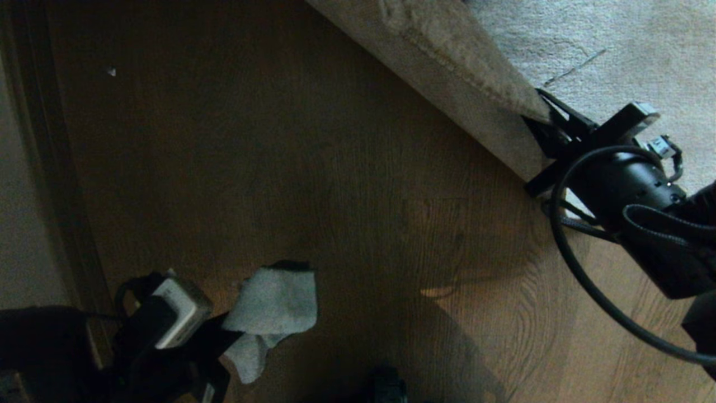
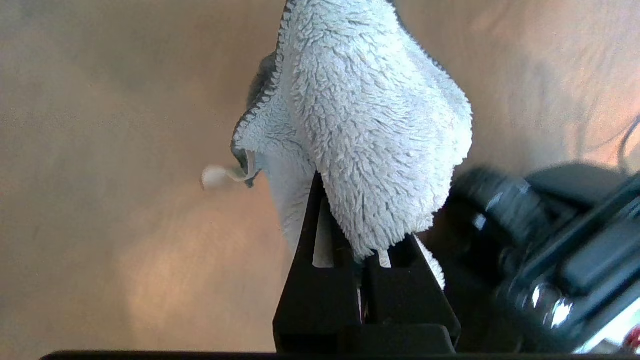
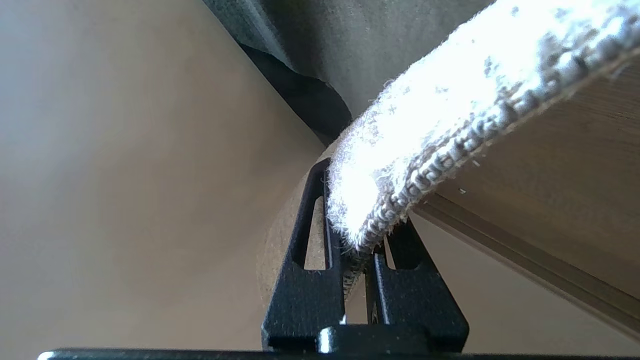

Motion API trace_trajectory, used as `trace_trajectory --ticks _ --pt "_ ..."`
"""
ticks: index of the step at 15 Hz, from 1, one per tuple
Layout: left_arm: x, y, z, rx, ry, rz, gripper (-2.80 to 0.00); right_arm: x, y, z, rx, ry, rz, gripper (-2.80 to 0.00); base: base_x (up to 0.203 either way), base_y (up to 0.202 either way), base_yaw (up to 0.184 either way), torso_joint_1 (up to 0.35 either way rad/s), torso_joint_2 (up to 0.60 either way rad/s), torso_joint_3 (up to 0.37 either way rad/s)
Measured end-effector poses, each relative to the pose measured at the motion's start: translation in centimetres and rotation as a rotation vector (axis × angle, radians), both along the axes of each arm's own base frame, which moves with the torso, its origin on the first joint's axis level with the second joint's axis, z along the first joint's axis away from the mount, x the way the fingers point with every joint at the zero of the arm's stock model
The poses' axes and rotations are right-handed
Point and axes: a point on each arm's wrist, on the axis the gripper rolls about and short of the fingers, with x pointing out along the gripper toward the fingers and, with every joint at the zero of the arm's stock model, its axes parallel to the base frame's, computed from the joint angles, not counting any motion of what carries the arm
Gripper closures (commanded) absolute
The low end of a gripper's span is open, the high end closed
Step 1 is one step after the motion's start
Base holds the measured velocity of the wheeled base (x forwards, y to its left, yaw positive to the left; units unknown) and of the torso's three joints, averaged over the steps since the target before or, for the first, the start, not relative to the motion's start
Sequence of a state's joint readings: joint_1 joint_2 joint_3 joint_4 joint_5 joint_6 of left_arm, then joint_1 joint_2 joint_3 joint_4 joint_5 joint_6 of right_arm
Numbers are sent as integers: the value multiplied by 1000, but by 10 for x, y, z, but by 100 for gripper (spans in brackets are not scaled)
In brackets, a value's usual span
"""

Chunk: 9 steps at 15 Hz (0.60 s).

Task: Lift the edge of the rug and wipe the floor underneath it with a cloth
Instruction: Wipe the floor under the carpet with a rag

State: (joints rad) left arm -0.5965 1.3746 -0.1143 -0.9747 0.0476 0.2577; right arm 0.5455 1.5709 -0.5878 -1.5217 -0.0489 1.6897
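Pinching fuzzy terry cloth [image 2: 370,125], left gripper [image 2: 362,250]; right gripper [image 3: 362,240] clamps looped-pile rug edge [image 3: 425,165]

It looks like a room in a home, a living room or bedroom by its floor coverings. Brown wood-grain plank floor [image 1: 335,184] fills most of the head view, and a large grey-beige pile rug [image 1: 615,50] lies over it at the upper right. A dark skirting strip [image 1: 50,184] and a pale wall [image 1: 17,224] run down the left side.
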Motion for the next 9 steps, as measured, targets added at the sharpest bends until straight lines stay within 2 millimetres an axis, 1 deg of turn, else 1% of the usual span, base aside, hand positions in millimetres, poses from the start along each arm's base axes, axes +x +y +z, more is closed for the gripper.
trace_trajectory --ticks 2,4,6,9 --pt "12 -18 7 -10 -13 -42 0 -1 -1 -1 -1 2 0 0 0 0 0 0 0 0" --pt "25 -41 13 -24 -27 -90 0 -1 -1 0 -1 1 0 0 0 0 0 0 0 0" --pt "38 -66 15 -31 -32 -134 0 -2 -1 0 -4 0 -1 0 0 0 0 0 0 0" --pt "55 -95 15 -39 -39 -169 0 -2 -1 -1 -5 1 -2 0 0 0 0 0 0 0"
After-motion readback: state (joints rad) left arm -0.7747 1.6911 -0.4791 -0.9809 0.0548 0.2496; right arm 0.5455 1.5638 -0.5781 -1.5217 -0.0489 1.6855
